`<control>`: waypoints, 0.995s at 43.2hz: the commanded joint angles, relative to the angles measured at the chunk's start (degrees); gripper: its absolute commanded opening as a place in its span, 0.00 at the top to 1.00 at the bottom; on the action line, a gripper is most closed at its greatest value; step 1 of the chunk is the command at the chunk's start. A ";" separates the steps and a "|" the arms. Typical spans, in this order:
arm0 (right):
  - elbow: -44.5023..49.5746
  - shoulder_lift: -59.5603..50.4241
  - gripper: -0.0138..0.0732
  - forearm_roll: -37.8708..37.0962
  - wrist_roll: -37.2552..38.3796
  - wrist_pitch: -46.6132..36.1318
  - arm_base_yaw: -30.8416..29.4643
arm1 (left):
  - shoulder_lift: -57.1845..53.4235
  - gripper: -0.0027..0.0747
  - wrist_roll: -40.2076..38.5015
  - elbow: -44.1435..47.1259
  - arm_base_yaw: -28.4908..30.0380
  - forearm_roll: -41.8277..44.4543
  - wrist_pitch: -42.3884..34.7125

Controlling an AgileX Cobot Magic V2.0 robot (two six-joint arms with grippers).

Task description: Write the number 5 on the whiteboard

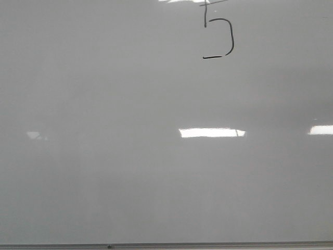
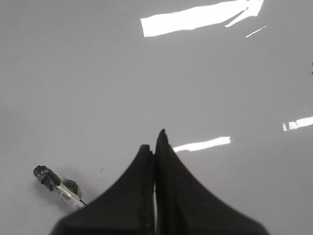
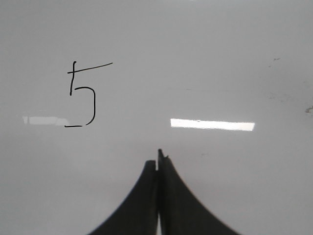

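Note:
A black hand-drawn number 5 (image 1: 218, 36) stands at the top of the whiteboard (image 1: 130, 172) in the front view, its top bar cut by the frame edge. It shows whole in the right wrist view (image 3: 83, 95). My right gripper (image 3: 157, 159) is shut and empty, above the bare whiteboard (image 3: 220, 58), apart from the digit. My left gripper (image 2: 154, 142) is shut and empty over the whiteboard (image 2: 73, 73). A marker (image 2: 56, 186) with a black cap lies on the board beside the left fingers. No gripper shows in the front view.
The board's thin grey metal frame edge (image 1: 166, 245) runs along the bottom of the front view. Bright white light reflections (image 1: 210, 132) lie on the glossy surface, also in the left wrist view (image 2: 195, 17) and the right wrist view (image 3: 212, 124).

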 commanded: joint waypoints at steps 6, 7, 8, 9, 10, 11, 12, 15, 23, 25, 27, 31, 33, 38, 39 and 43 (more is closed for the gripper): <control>-1.48 0.44 0.91 -0.62 0.00 -4.80 -0.42 | 0.07 0.99 0.04 -0.97 -0.47 -0.64 -4.58; -1.48 0.44 0.91 -0.62 0.00 -4.80 -0.42 | -0.30 0.99 0.04 -0.47 -0.47 -0.14 -4.71; -1.48 0.44 0.91 -0.62 0.00 -4.80 -0.42 | -0.75 0.99 0.04 -0.13 -0.32 0.26 -4.71; -1.48 0.44 0.91 -0.62 0.00 -4.80 -0.42 | -1.23 0.99 0.04 0.17 0.00 0.27 -4.71; -1.48 0.44 0.91 -0.62 0.00 -4.80 -0.42 | -1.95 0.99 -0.29 0.82 0.39 0.27 -4.83; -1.48 0.44 0.91 -0.62 0.00 -4.80 -0.42 | -2.34 0.99 -0.46 1.35 0.84 0.27 -4.83; -1.48 0.44 0.91 -0.62 0.00 -4.80 -0.42 | -3.08 0.99 -0.85 1.95 1.56 0.27 -4.98; -1.48 0.44 0.91 -0.62 0.00 -4.80 -0.42 | -4.97 0.99 -2.93 4.30 3.34 0.71 -5.11; -1.48 0.51 0.91 -0.62 0.00 -4.75 -0.42 | -6.78 0.99 -6.62 10.95 6.79 1.99 -6.90; -1.48 0.51 0.91 -0.62 0.00 -4.75 -0.42 | -6.78 0.99 -7.15 12.61 7.42 1.99 -7.71; -1.48 0.51 0.91 -0.62 0.00 -4.75 -0.42 | -6.78 0.99 -7.41 14.68 7.98 1.99 -8.86; -1.48 0.51 0.91 -0.62 0.00 -4.75 -0.42 | -6.78 0.99 -7.55 18.26 8.50 1.99 -10.98; -1.48 0.51 0.91 -0.62 0.00 -4.75 -0.42 | -6.78 0.99 -7.55 20.31 8.50 1.99 -12.74; -1.48 0.51 0.91 -0.62 0.00 -4.75 -0.42 | -6.78 0.99 -7.55 21.28 8.50 1.07 -13.04; -1.48 0.51 0.91 -0.62 0.00 -4.75 -0.42 | -6.78 0.99 -7.55 21.28 8.50 1.07 -13.35; -1.48 0.51 0.91 -0.62 0.00 -4.75 -0.42 | -6.66 0.99 -7.55 21.28 8.50 1.07 -13.24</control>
